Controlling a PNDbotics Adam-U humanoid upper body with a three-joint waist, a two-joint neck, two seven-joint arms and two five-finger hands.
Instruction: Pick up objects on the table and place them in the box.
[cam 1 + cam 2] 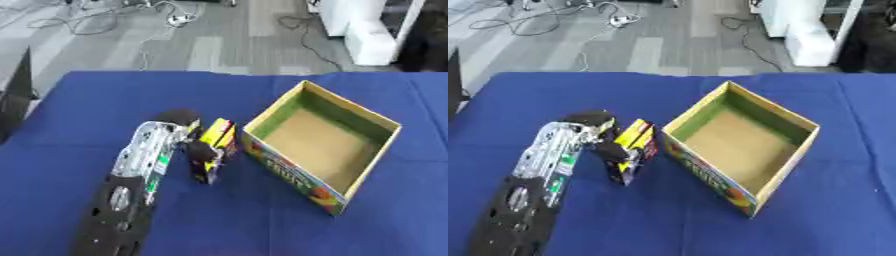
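Note:
A small yellow, black and red packet point(216, 145) stands just left of the open cardboard box point(382, 148) on the blue table. My left hand point(187, 131) comes in from the lower left, and its dark fingers are curled round the packet's left side. Whether the packet touches the table I cannot tell. The box has a brown floor, green inner walls and a colourful printed front, and nothing lies inside it. The right hand shows in neither view.
The blue tablecloth point(105, 100) covers the whole work area. Beyond the far edge are grey floor, cables point(171, 20) and a white unit point(363, 30). A dark object point(16, 95) stands at the left edge.

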